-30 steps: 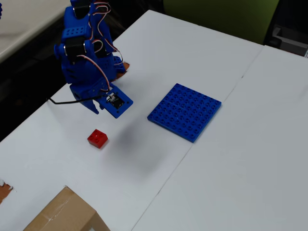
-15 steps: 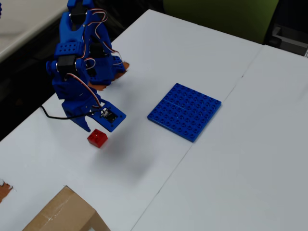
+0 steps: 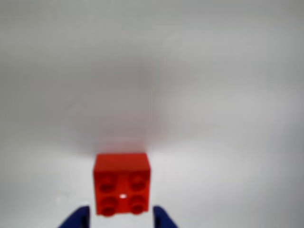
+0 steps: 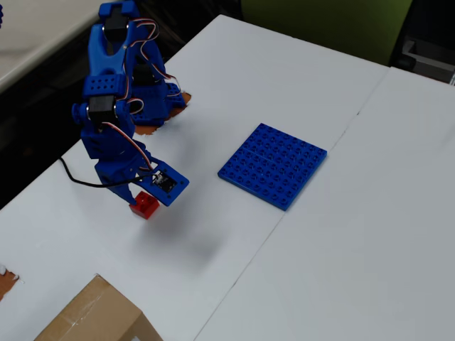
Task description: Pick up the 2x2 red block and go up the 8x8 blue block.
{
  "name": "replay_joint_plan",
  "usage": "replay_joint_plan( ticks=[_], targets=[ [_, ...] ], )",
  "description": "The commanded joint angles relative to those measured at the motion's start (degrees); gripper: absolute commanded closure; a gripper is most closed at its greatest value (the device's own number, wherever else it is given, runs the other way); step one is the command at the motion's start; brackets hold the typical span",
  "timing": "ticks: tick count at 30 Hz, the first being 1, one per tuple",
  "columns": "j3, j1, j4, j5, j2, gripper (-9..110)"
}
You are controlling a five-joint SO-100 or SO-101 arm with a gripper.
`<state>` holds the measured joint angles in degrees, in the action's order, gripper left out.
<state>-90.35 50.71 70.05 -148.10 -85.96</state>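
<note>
The 2x2 red block (image 3: 122,183) sits on the white table, studs up, right between my two blue fingertips at the bottom of the wrist view. My gripper (image 3: 121,219) is open, and a thin strip of white shows on each side of the block. In the overhead view the gripper (image 4: 142,197) is down at the red block (image 4: 145,206) at the left of the table. The 8x8 blue block (image 4: 274,165) lies flat on the table, well to the right of the gripper, apart from it.
The blue arm's base (image 4: 153,99) stands at the table's back left edge, with a black cable (image 4: 78,179) beside it. A cardboard box (image 4: 96,316) sits at the front left. A seam (image 4: 284,213) runs between two white tabletops.
</note>
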Motion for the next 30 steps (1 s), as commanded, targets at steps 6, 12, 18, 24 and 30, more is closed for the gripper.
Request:
replay_joint_plan(
  ticks=[6,12,18,24,30],
  targets=[
    [-0.53,0.09,-2.37,-1.32,1.41,84],
    [-1.23,1.58,-4.04,-3.60,1.49,82],
    [-1.49,2.72,-5.01,-5.45,2.46,80],
    [-2.81,2.37,-6.24,-5.36,2.46,78],
    [-2.90,1.49,-5.80,-4.92,2.64,75]
  ],
)
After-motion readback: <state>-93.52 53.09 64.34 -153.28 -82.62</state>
